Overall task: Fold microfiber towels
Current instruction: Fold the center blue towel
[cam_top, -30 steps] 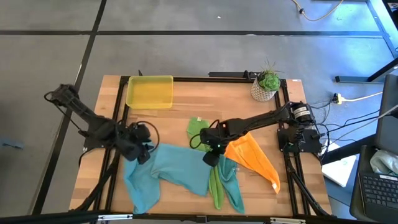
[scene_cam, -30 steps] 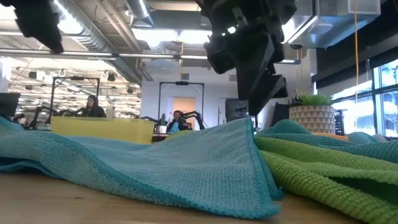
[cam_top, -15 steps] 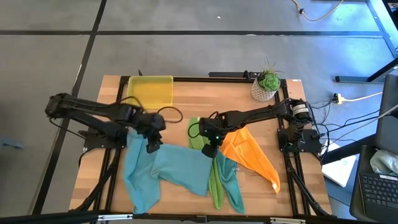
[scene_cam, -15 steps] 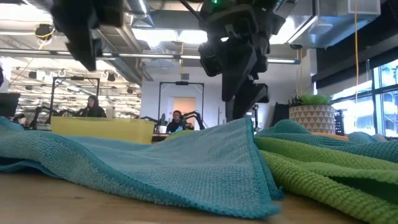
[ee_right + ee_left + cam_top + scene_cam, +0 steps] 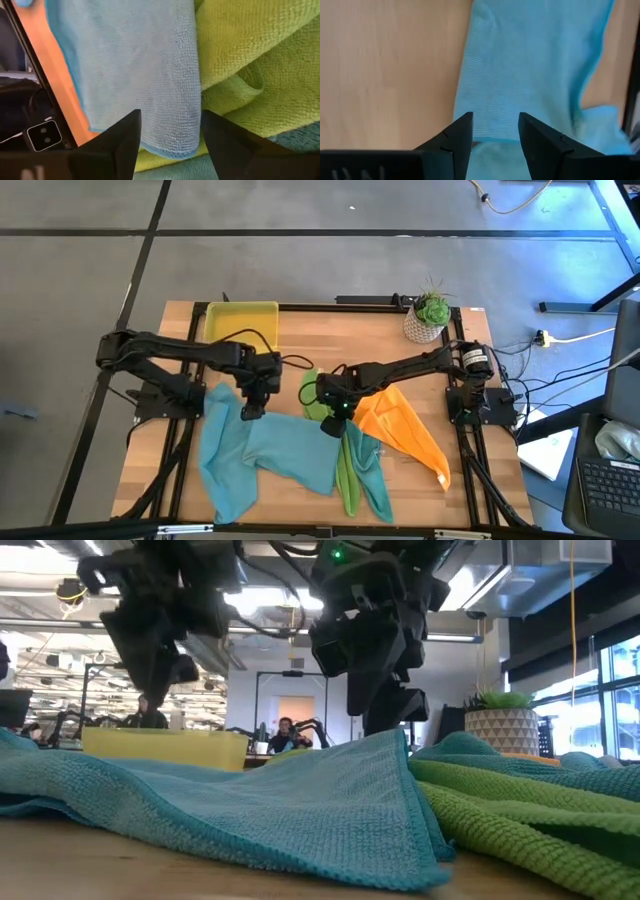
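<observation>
A light blue towel [image 5: 280, 455] lies spread and rumpled across the table's near middle. Its right edge rests raised on a lime green towel [image 5: 347, 472]. A teal towel [image 5: 378, 485] and an orange towel [image 5: 405, 430] lie to the right of these. My left gripper [image 5: 252, 410] hangs open above the light blue towel's far left edge [image 5: 485, 140], clear of it. My right gripper [image 5: 332, 425] is open, its fingers astride the light blue towel's right edge [image 5: 175, 145], beside the lime green towel [image 5: 250, 65]. My right gripper comes slanting down from the table's right, its open fingers [image 5: 385, 718] just above the light blue towel's raised right edge [image 5: 398, 740]. I cannot tell whether they touch the cloth.
A yellow-green tray [image 5: 240, 327] sits at the far left of the table. A potted plant [image 5: 430, 318] stands at the far right corner. Bare wood shows along the far middle. People sit at desks in the room beyond the table.
My left gripper has moved a little toward the table's right, turning as it went. It now hangs lower, over the light blue towel's far left edge. My right gripper has shifted slightly toward the table's left. The towels lie as before.
</observation>
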Controlling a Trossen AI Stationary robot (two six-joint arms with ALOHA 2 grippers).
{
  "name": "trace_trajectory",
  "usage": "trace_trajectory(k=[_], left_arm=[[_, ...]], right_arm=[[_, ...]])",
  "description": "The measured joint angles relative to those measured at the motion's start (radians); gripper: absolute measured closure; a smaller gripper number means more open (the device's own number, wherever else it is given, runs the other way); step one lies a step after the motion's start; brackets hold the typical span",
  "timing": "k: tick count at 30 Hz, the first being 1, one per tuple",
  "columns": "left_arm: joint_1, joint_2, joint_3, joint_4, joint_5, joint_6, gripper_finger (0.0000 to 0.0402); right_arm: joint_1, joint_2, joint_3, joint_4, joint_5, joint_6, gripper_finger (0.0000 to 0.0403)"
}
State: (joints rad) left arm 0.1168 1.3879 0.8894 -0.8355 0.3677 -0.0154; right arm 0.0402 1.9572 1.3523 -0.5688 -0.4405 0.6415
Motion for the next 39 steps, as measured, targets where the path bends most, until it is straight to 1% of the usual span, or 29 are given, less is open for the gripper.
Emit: trace_trajectory(k=[6,10,12,15,21,26,27,32,35,39], left_arm=[[0.029,0.107,0.0,0.002,0.037,0.108,0.0252],[0.03,0.148,0.0,0.005,0.071,0.146,0.0252],[0.03,0.154,0.0,0.009,0.083,0.159,0.0252],[0.022,0.161,0.0,0.015,0.098,0.168,0.0252],[0.001,0.16,0.0,0.015,0.106,0.213,0.0252],[-0.002,0.16,0.0,0.018,0.077,0.247,0.0252],[-0.001,0.16,0.0,0.019,0.07,0.253,0.0252],[-0.001,0.16,0.0,0.018,0.065,0.26,0.0252],[-0.001,0.16,0.0,0.019,0.064,0.26,0.0252],[-0.001,0.16,0.0,0.052,0.063,0.262,0.0253]], right_arm=[[0.005,0.046,-0.001,-0.006,-0.001,0.006,0.0195],[0.014,0.054,-0.001,-0.005,-0.012,0.007,0.0196],[0.02,0.055,-0.001,-0.004,-0.018,0.007,0.0205],[0.033,0.055,-0.001,-0.004,-0.032,0.008,0.0236],[0.058,0.055,-0.001,-0.004,-0.035,0.008,0.0318],[0.059,0.055,-0.001,-0.004,-0.035,0.005,0.0387],[0.059,0.055,-0.001,-0.004,-0.035,0.005,0.0393],[0.046,0.055,0.007,-0.016,-0.102,0.005,0.0387],[0.033,0.055,0.035,-0.041,-0.129,-0.013,0.0394],[0.026,0.055,0.106,-0.122,-0.109,-0.084,0.0395]])
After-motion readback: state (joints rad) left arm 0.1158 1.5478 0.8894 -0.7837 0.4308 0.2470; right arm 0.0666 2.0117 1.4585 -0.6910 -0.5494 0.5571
